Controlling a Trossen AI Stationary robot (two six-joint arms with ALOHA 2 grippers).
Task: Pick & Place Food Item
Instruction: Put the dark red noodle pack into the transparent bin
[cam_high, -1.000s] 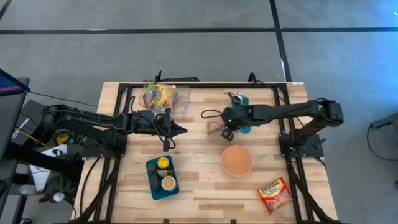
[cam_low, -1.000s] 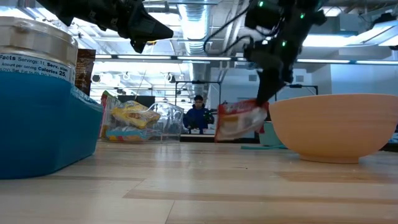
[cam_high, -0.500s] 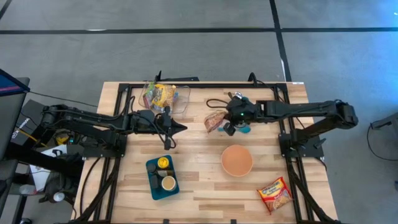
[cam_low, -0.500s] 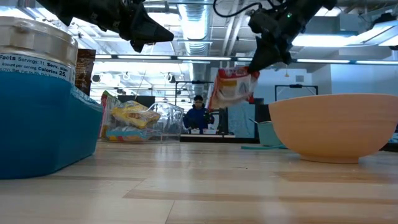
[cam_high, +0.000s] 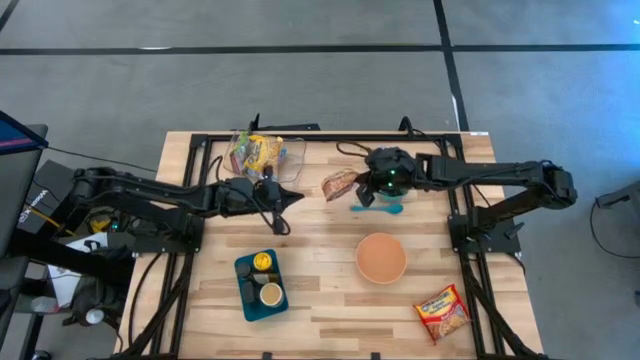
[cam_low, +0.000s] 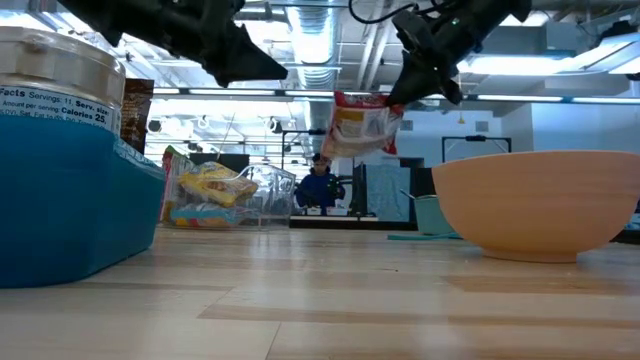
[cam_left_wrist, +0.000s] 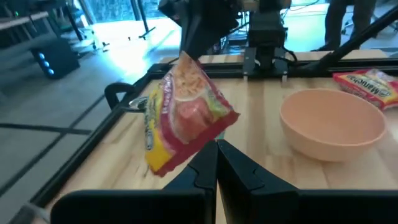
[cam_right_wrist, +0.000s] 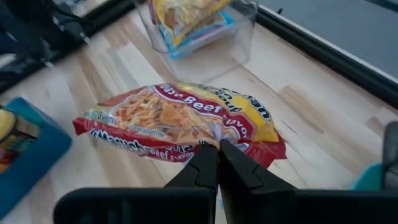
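Noodle packet (cam_high: 341, 184): held clear of the desk (cam_high: 320, 290), pinched by one edge in the right end effector (cam_high: 362, 185), whose fingers are clamped on it. One second ago the packet hung low beside the orange bowl (cam_high: 381, 257); it has since been raised and carried toward the clear container (cam_high: 268, 153) at the far edge. Pick appears complete; transport is under way. The left end effector (cam_high: 297, 197) is fully closed, empty, hovering near the packet.
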